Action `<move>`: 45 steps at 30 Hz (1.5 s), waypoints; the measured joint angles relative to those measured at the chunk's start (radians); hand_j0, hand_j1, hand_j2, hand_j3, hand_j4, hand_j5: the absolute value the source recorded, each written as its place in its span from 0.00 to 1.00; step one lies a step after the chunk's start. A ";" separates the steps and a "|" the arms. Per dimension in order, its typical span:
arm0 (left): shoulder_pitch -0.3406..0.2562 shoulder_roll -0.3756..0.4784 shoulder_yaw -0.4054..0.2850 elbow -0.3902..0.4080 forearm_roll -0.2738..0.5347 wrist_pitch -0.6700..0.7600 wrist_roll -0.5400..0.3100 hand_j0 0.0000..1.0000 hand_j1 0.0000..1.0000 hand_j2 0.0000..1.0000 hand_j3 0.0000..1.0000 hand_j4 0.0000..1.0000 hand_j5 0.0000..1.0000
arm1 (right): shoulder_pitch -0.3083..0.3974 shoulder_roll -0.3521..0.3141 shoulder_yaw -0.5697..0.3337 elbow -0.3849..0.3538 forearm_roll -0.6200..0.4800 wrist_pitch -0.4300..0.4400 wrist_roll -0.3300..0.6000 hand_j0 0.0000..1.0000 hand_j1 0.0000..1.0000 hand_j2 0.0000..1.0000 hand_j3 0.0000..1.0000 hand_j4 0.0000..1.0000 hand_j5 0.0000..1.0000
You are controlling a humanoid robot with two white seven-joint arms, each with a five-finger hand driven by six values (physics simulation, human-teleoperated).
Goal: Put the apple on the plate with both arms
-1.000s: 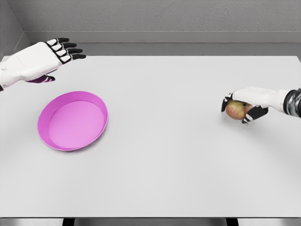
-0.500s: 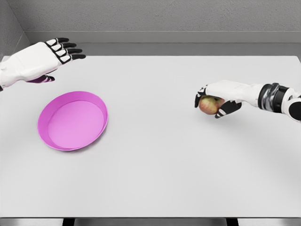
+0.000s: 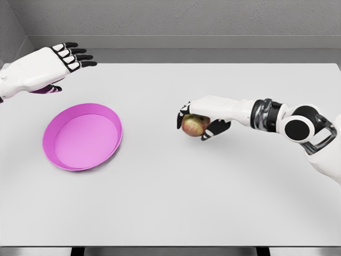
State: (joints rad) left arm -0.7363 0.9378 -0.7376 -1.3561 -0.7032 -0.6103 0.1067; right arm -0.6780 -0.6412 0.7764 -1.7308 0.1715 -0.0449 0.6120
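The right hand (image 3: 205, 116) reached in from the right edge of the plain white table (image 3: 176, 202), its white arm stretched nearly level, with the grey wrist joint and a round black-and-white elbow joint showing near the right edge. The palm faced down and the white-backed, black-tipped fingers (image 3: 183, 111) were curled over the top of a small round red-and-yellow apple (image 3: 194, 125), with the thumb hooked under its right side, so the hand was grasping the fruit. The apple sat close to the middle of the table, a little right of centre, with a soft shadow beneath it; whether it touched the surface or hung just above it could not be told.

The left hand (image 3: 45, 69) was raised near the far left corner of the table, its forearm entering from the left edge. Its back faced the camera, the four black-tipped fingers (image 3: 80, 57) stretched out straight and side by side, pointing right, and the thumb tucked below the palm. It was released and held nothing.

A shallow round magenta plastic plate (image 3: 82, 136) with a raised rim lay on the left half of the table, nearer the left edge than the centre, just below the left hand and well apart from the apple and the right hand.
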 measured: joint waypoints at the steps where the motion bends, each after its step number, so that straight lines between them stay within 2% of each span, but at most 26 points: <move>1: 0.000 0.000 0.000 0.000 0.000 0.000 0.000 1.00 1.00 1.00 1.00 1.00 1.00 | 0.000 0.012 0.002 0.001 0.001 0.001 0.000 0.54 0.54 0.54 0.54 0.54 0.54; 14: 0.002 0.000 0.000 0.000 0.000 0.000 0.000 1.00 1.00 1.00 1.00 1.00 1.00 | -0.032 0.088 0.045 0.020 0.003 0.005 -0.001 0.54 0.54 0.54 0.54 0.54 0.54; 15: 0.002 0.000 0.000 0.000 0.000 0.000 0.000 1.00 1.00 1.00 1.00 1.00 1.00 | -0.032 0.090 0.046 0.021 0.003 0.005 0.000 0.62 0.62 0.62 0.62 0.62 0.62; 16: 0.002 0.000 0.000 0.000 0.000 0.000 0.000 1.00 1.00 1.00 1.00 1.00 1.00 | -0.032 0.091 0.047 0.021 0.004 0.005 -0.001 1.00 1.00 1.00 1.00 1.00 1.00; 29: 0.002 0.000 0.000 0.000 0.001 0.000 0.000 1.00 1.00 1.00 1.00 1.00 1.00 | -0.044 0.079 0.044 0.013 0.004 0.026 -0.001 1.00 1.00 1.00 1.00 1.00 1.00; 30: 0.002 0.000 0.000 0.000 0.001 0.000 0.000 1.00 1.00 1.00 1.00 1.00 1.00 | -0.040 0.059 0.025 0.013 0.003 0.024 -0.001 1.00 1.00 1.00 1.00 1.00 1.00; 32: 0.002 0.000 0.000 -0.001 0.001 0.000 0.000 1.00 1.00 1.00 1.00 1.00 1.00 | -0.002 -0.012 -0.069 0.013 0.003 0.018 0.000 1.00 1.00 1.00 1.00 1.00 1.00; 36: 0.002 -0.002 -0.001 -0.002 0.001 0.000 0.000 1.00 1.00 1.00 1.00 1.00 1.00 | 0.163 -0.142 -0.362 0.020 0.004 -0.064 0.000 1.00 1.00 1.00 1.00 1.00 1.00; 39: 0.002 -0.011 -0.002 -0.004 0.000 0.000 -0.001 1.00 1.00 1.00 1.00 1.00 1.00 | 0.199 -0.189 -0.548 0.024 0.001 -0.130 -0.001 1.00 1.00 1.00 1.00 1.00 1.00; 42: -0.003 -0.046 -0.011 -0.005 -0.001 0.000 -0.001 1.00 1.00 1.00 1.00 1.00 1.00 | 0.210 -0.231 -0.622 0.033 -0.002 -0.165 -0.001 1.00 1.00 1.00 1.00 1.00 1.00; 45: -0.015 -0.086 -0.031 -0.007 -0.002 0.000 -0.005 1.00 1.00 1.00 1.00 1.00 1.00 | 0.221 -0.255 -0.620 0.035 -0.003 -0.191 -0.001 1.00 1.00 1.00 1.00 1.00 1.00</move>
State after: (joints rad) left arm -0.7516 0.8523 -0.7682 -1.3632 -0.7050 -0.6103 0.1020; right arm -0.4571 -0.8959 0.1564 -1.6963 0.1686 -0.2358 0.6112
